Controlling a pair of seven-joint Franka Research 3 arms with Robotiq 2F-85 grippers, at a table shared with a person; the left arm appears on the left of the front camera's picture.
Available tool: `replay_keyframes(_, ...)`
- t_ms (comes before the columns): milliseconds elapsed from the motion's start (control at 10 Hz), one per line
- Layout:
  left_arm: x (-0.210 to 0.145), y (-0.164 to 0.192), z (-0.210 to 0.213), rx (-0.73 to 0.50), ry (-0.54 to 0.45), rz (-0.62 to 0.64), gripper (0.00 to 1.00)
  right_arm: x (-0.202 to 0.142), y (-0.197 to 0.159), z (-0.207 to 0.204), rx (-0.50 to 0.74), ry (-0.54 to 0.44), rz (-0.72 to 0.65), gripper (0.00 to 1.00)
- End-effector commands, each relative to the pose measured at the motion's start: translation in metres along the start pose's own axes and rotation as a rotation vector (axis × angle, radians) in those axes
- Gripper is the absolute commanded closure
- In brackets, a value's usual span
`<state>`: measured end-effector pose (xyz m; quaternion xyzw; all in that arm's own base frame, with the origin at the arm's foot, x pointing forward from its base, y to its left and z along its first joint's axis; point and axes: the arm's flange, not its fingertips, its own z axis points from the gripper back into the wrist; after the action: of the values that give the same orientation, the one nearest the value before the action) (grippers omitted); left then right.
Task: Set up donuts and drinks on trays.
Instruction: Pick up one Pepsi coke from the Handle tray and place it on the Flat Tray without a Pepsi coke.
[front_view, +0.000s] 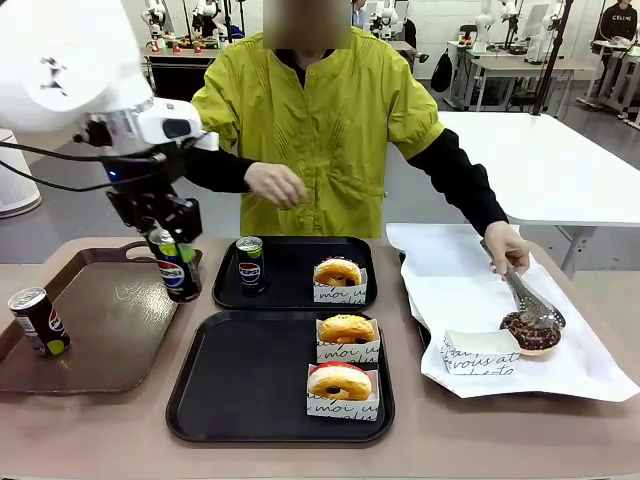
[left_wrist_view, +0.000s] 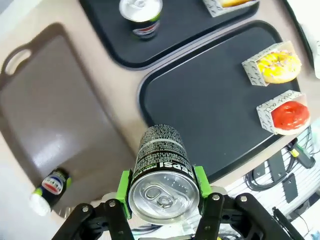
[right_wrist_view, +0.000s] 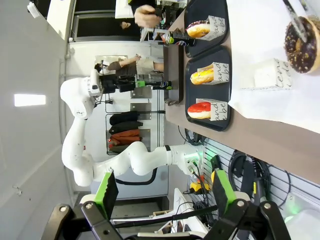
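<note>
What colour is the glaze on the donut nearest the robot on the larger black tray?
Red; the left wrist view shows the donut best.

Near black tray (front_view: 235, 385) left and middle bare; two boxed donuts (front_view: 346, 342) block right edge. Far tray (front_view: 290, 272): can (front_view: 250, 264) left, donut box (front_view: 339, 280) right, gap between.

Cropped by the left wrist view's top edge: a boxed donut (left_wrist_view: 231, 5). Partly hidden under tongs (front_view: 522, 293): the chocolate donut (front_view: 530, 338).
</note>
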<state>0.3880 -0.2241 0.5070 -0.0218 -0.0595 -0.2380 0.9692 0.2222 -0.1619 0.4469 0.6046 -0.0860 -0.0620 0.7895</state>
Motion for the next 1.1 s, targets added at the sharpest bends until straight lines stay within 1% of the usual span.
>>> replay_keyframes(0,0.023,-0.003,-0.026,-0.049,0.011,-0.046,0.41,-0.001,0.000,-0.001,0.008,0.000,0.004,0.00)
replay_keyframes(100,0.032,-0.006,-0.039,-0.070,0.040,-0.060,0.41,-0.001,0.000,-0.001,0.008,0.000,0.004,0.00)
replay_keyframes(200,0.024,-0.003,-0.035,-0.083,0.083,-0.083,0.41,-0.001,0.000,-0.001,0.008,0.000,0.004,0.00)
replay_keyframes(300,-0.021,0.015,0.021,-0.060,0.170,-0.107,0.41,-0.001,0.000,-0.001,0.008,0.000,0.004,0.00)
replay_keyframes(400,-0.080,0.036,0.081,-0.009,0.119,-0.107,0.41,-0.001,0.000,-0.001,0.008,0.000,0.004,0.00)
replay_keyframes(500,-0.119,0.046,0.104,0.035,0.085,-0.051,0.41,-0.001,0.000,-0.001,0.008,0.000,0.004,0.00)
replay_keyframes(600,-0.130,0.055,0.098,0.010,0.106,0.002,0.41,-0.001,0.000,-0.001,0.008,0.000,0.004,0.00)
replay_keyframes(700,-0.114,0.068,0.092,-0.018,0.144,0.002,0.41,-0.001,0.000,-0.001,0.008,0.000,0.004,0.00)
replay_keyframes(800,-0.101,0.074,0.087,-0.019,0.152,0.005,0.41,-0.001,0.000,-0.001,0.008,0.000,0.004,0.00)
replay_keyframes(900,-0.110,0.072,0.082,-0.018,0.134,0.031,0.41,-0.001,0.000,-0.001,0.008,0.000,0.004,0.00)
replay_keyframes(1000,-0.140,0.067,0.113,-0.018,0.138,0.026,0.41,-0.001,0.000,-0.001,0.008,0.000,0.004,0.00)
